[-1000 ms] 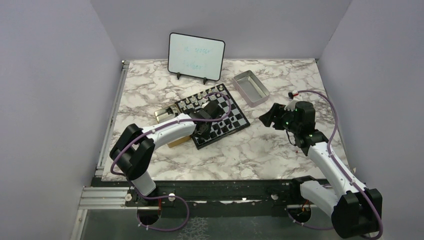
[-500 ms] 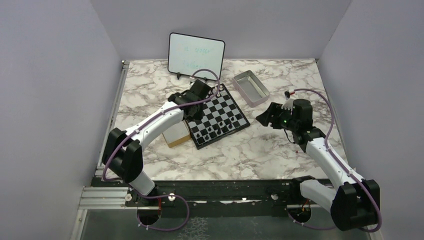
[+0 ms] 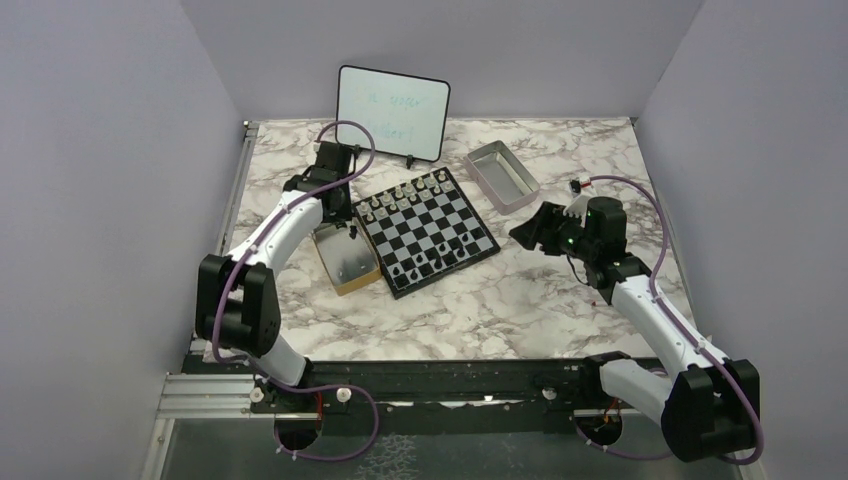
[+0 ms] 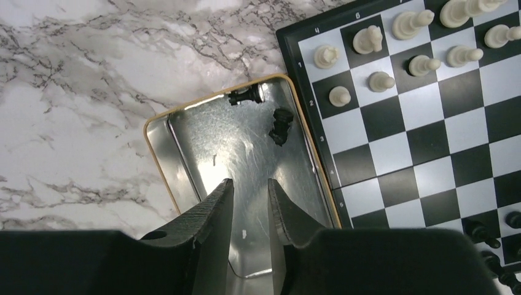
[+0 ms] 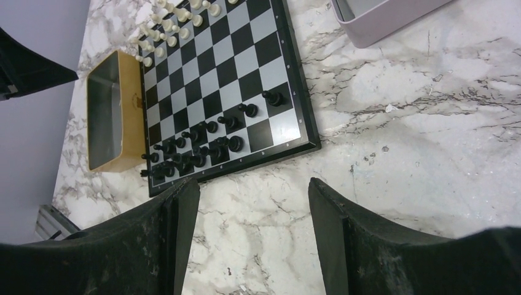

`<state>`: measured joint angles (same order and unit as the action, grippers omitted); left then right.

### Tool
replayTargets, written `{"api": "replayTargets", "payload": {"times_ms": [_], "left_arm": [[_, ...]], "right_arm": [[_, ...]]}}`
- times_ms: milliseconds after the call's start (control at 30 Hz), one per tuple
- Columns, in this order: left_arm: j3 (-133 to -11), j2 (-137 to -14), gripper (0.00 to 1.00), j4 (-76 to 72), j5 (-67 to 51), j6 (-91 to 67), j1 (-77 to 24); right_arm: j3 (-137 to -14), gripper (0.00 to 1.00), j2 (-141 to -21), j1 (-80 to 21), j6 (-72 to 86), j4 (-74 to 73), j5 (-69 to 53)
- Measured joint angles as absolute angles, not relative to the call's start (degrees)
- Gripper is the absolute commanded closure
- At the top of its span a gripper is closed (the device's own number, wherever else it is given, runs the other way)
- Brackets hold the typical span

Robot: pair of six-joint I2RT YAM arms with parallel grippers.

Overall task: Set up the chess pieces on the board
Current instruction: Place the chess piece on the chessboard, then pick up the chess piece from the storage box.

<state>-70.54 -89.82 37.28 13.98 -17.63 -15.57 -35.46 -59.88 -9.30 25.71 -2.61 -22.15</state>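
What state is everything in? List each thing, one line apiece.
board: flat, part-filled.
chess pieces: most standing, near rows.
two black pieces: lying in wooden box.
white pieces: standing, far rows.
wooden box: open.
metal tray: open, looks empty.
whiteboard: upright.
left gripper: slightly open, empty.
right gripper: wide open, empty.

Bright even light, soft shadows; sheen on board (image 4: 424,104), glare in box (image 4: 246,147).

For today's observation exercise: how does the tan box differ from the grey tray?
The tan box lies against the board's left edge; the grey tray stands apart off its far-right side. The tan box holds two black pieces; the grey tray looks empty. Both are open, rectangular, shiny inside.
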Motion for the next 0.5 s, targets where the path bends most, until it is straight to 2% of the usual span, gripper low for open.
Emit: {"api": "replayTargets", "payload": {"times_ms": [500], "left_arm": [[-68.0,-97.1,0.75,28.1,3.5,-14.3,-10.6]], "right_arm": [[-34.1,0.3,-58.2,-9.3,27.0,-1.6,-23.6]]}}
